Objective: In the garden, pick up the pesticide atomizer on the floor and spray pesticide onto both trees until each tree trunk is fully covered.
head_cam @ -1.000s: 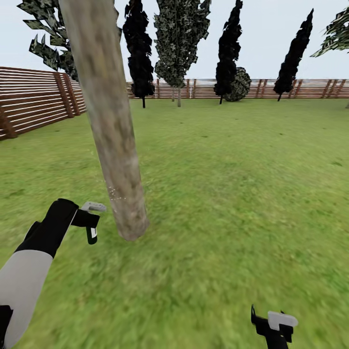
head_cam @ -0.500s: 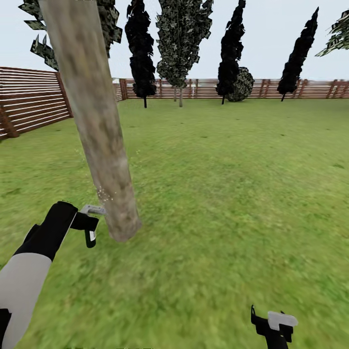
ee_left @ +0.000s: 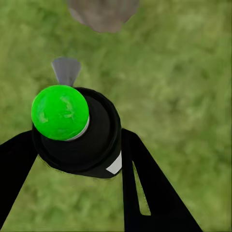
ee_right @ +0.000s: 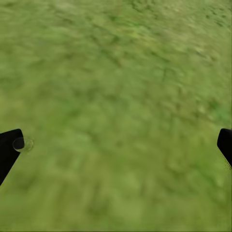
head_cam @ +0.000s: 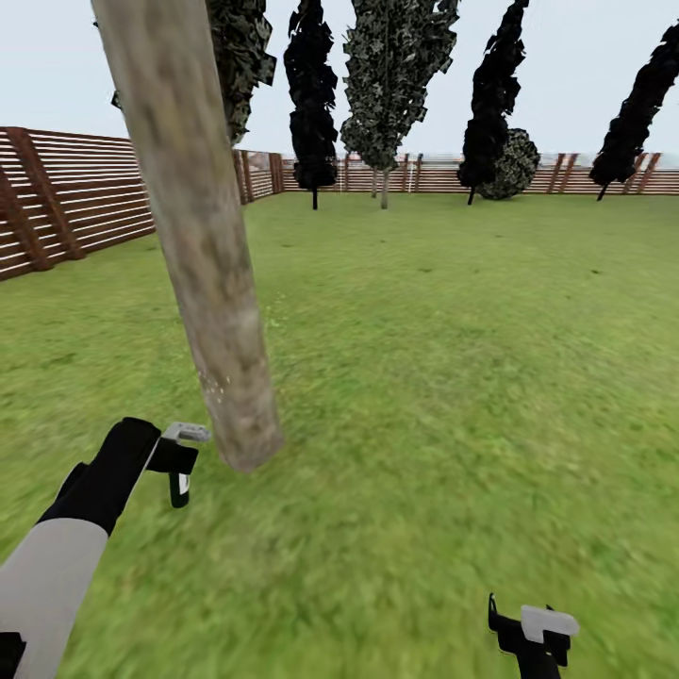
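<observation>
A thick, pale, mottled tree trunk (head_cam: 203, 255) leans across the left of the head view, its base on the grass. Just left of that base, my left gripper (head_cam: 175, 464) is shut on the pesticide atomizer (head_cam: 180, 484). In the left wrist view the atomizer (ee_left: 94, 142) is a black bottle with a bright green spot on top. It sits between the two black fingers (ee_left: 142, 188), with the trunk base (ee_left: 102, 12) a short way ahead of it. A second tree (head_cam: 391, 75) with jagged green foliage stands far back by the fence. My right gripper (head_cam: 526, 630) hangs open over bare grass at the lower right.
A brown slatted fence (head_cam: 66, 203) runs along the left and across the back. Dark narrow trees (head_cam: 314, 104) and a round bush (head_cam: 514, 162) line the far fence. Open lawn (head_cam: 453, 358) stretches to the right of the trunk.
The whole view has shifted, so the far trees and the fence now sit further right. My left gripper still holds the atomizer beside the trunk base, a little lower in the picture. The right gripper is unchanged.
</observation>
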Tool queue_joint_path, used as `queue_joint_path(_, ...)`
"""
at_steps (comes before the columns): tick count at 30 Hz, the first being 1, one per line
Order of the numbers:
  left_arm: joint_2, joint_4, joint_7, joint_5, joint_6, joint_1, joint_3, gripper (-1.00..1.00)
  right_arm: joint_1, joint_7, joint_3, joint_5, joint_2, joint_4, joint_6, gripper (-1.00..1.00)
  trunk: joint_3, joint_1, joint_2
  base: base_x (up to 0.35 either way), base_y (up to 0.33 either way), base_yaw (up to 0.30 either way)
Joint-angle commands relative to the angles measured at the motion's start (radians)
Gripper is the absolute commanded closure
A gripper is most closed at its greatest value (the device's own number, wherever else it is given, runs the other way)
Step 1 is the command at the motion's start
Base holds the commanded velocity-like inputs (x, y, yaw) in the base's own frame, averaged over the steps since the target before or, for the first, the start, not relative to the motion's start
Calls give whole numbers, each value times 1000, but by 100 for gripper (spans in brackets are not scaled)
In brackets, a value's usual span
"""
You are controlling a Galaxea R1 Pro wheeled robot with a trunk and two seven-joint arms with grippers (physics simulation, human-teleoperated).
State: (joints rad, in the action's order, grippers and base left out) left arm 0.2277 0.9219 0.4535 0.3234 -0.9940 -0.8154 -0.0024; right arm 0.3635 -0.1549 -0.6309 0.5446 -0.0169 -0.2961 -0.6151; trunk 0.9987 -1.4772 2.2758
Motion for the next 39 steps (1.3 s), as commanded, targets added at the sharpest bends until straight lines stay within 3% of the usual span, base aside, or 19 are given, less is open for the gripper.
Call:
queue_joint_path(1,3,0,1,-1,0,3,7,100,0,0,-1,0,0,0,0,-100,0,0,0,234,-201,6)
queue_joint_path(3,8,0,0,3,13,20,69,100,0,0,0,0,0,0,0,-100,0,0,0,239,-197,1)
queue_joint_path(4,5,0,0,4,14,23,71,100,0,0,0,0,0,0,0,-100,0,0,0,240,-196,0)
queue_joint_path(13,-38,4,-4,5,15,88,75,100,0,0,0,0,0,0,0,-100,0,0,0,181,-226,195)
queue_joint_path(26,-40,19,-4,5,15,88,78,100,0,0,0,0,0,0,0,-100,0,0,0,-25,-267,267)
queue_joint_path(32,-41,22,-4,3,15,87,71,100,0,0,-1,0,-2,0,0,-100,0,0,0,-18,-254,29)
queue_joint_path(34,-41,23,-3,3,12,78,69,100,0,0,-1,0,-8,0,0,-100,0,0,0,0,-40,0)
queue_joint_path(37,-39,125,3,1,-8,53,68,100,0,0,-1,0,-9,0,0,-100,0,0,0,0,-4,0)
queue_joint_path(39,-25,153,6,-3,-14,-3,70,100,0,0,-1,0,-9,0,0,-100,0,0,0,0,0,0)
